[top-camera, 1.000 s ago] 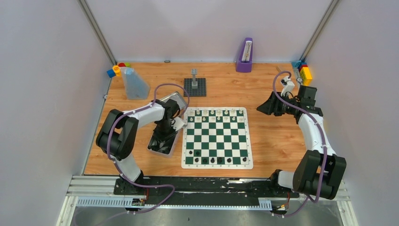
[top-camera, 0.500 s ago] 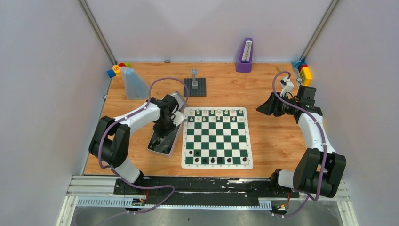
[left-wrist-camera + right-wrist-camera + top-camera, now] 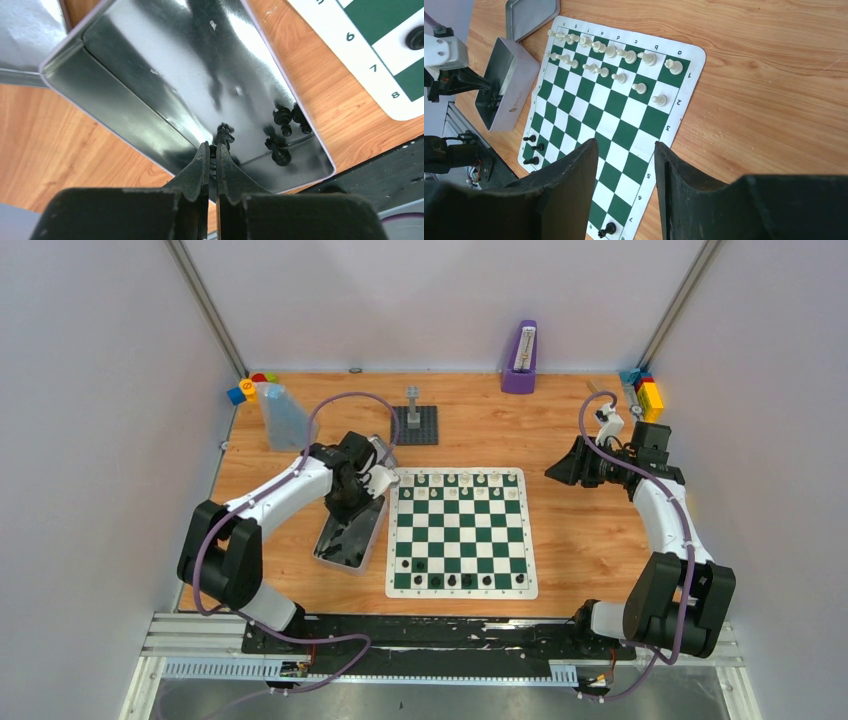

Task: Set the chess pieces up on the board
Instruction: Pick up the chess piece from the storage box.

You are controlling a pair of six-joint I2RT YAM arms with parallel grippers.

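Left gripper (image 3: pixel 212 149) now pinches small black chess piece (image 3: pixel 224 134), lifted above rectangular silver metal tin (image 3: pixel 165 65), centre-left | right gripper (image 3: pixel 624 170) spread, empty | green-and-white checked board (image 3: pixel 462 590) placement likely next

Board (image 3: pixel 461 532) lies mid-desk (image 3: pixel 580 540). Chess pieces (image 3: pixel 452 479) fill its two far rows, and fewer stand on its two near rows. Tin (image 3: pixel 350 535) sits just left of the board, with more pieces in its near end. Lid (image 3: pixel 531 17) lies behind the tin. Baseplate (image 3: pixel 414 424) sits behind the board.
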